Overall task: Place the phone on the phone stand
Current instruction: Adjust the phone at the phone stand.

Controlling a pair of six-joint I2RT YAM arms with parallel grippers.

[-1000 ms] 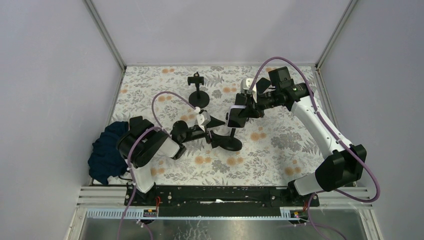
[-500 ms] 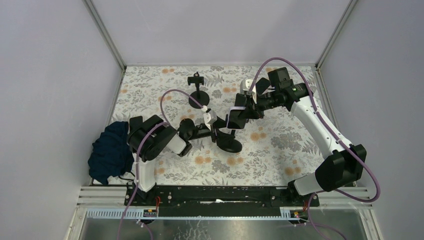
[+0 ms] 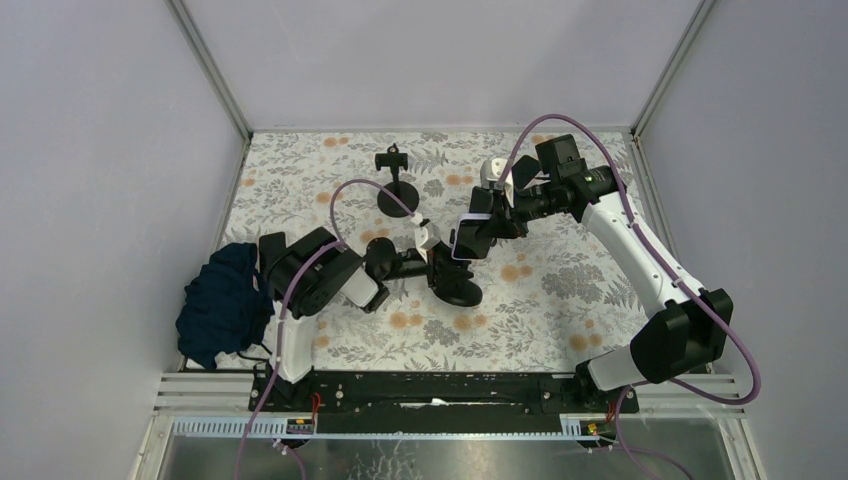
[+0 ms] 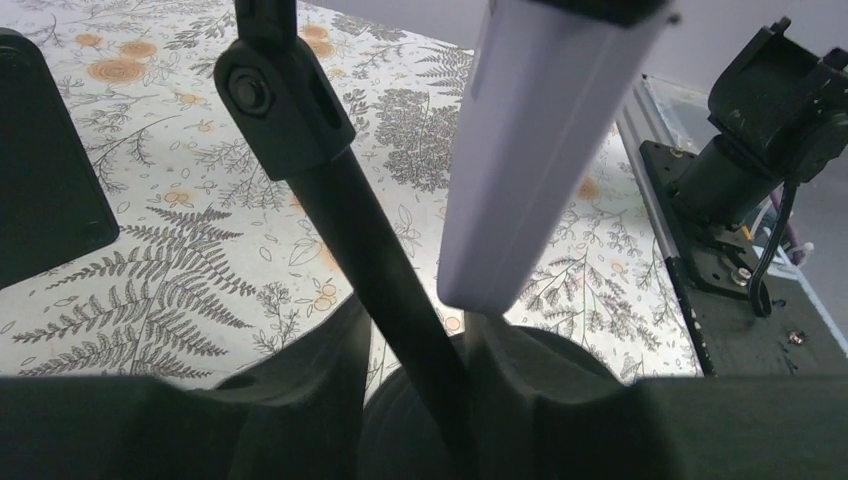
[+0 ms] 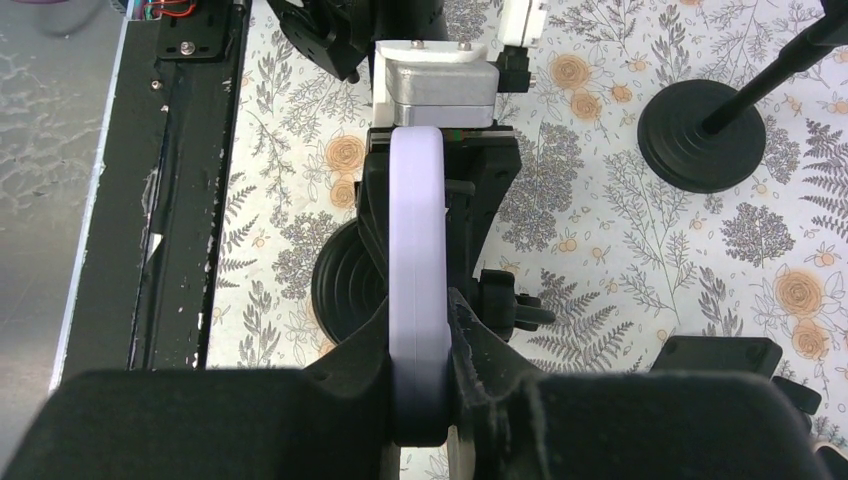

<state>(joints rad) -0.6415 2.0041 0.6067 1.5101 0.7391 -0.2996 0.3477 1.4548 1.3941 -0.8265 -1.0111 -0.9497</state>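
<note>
The phone (image 3: 465, 240), in a pale lilac case, is held off the table in the right gripper (image 3: 482, 225), whose fingers are clamped on its two faces. It hangs edge-on just above and beside the head of the phone stand (image 3: 458, 288), not seated on it. The left gripper (image 3: 437, 262) straddles the stand's slanted pole low down, its fingers close on either side; whether they actually press on the pole cannot be told. A second stand (image 3: 396, 185) is upright well apart, toward the far edge. A floral tablecloth (image 3: 560, 290) covers the table, with a dark blue cloth (image 3: 215, 305) bunched at its left edge. Plain grey walls (image 3: 420, 60) and metal corner posts (image 3: 210, 70) enclose the cell.
</note>
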